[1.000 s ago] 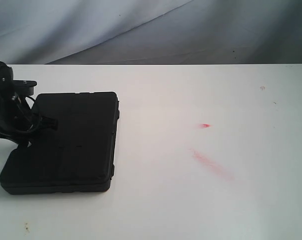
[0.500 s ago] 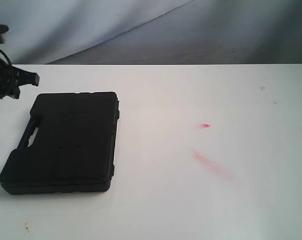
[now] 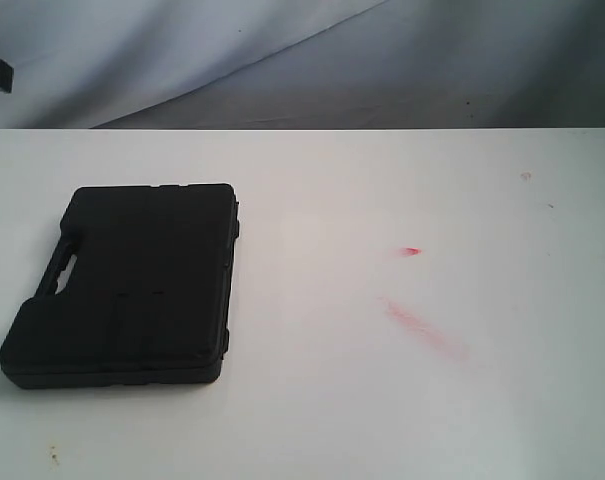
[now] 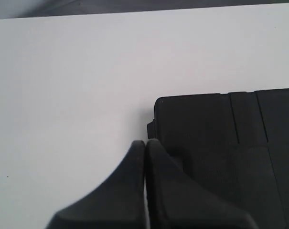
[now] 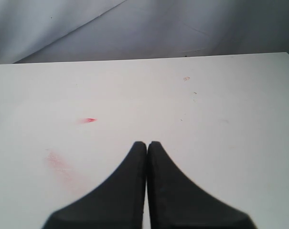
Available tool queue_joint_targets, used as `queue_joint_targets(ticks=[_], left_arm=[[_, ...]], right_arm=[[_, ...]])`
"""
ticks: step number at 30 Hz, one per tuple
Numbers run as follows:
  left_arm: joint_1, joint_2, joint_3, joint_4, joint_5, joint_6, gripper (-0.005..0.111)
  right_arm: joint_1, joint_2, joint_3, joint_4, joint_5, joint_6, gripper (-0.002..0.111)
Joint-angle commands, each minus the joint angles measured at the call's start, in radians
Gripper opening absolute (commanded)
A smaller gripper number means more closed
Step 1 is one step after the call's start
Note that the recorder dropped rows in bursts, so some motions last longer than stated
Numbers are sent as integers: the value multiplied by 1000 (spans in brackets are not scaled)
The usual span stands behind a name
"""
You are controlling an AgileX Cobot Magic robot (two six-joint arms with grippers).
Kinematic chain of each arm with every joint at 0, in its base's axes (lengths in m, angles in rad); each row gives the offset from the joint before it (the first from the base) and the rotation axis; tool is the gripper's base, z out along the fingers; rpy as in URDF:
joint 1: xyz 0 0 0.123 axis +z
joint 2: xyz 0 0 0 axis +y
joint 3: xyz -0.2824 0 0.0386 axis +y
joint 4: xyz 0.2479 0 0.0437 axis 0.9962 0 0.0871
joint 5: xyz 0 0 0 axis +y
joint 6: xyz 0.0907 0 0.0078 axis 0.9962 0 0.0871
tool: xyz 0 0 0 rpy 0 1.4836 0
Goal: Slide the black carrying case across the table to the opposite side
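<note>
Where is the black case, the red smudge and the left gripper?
case (image 3: 132, 285), exterior view, middle of its lid.
red smudge (image 3: 422, 326), exterior view, middle of the streak.
left gripper (image 4: 145, 142), left wrist view, between its shut fingertips.

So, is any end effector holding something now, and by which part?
Nothing is held. The left end effector is shut on nothing, apart from the case; the right end effector is shut on nothing over the table.
</note>
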Motion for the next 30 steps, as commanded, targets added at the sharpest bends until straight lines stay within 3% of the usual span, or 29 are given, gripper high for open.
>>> queue_joint_targets(ticks=[1,14,20,25,30], left_arm=[[-4,-17,-3,-1,-16,6,0],[-4,-38,4,-30,-30,6,0],[-4,-185,135,-15,-247,6,0],[-4,-407,346,-15,-517,93,0],[-4,-590,481,-15,-574,160,0]], right_arm=[[-4,-6,3,4,-2,2,0],[-4,-6,3,4,-2,2,0],[-4,-6,3,4,-2,2,0],[-4,-6,3,4,-2,2,0],[-4,-6,3,4,-2,2,0]])
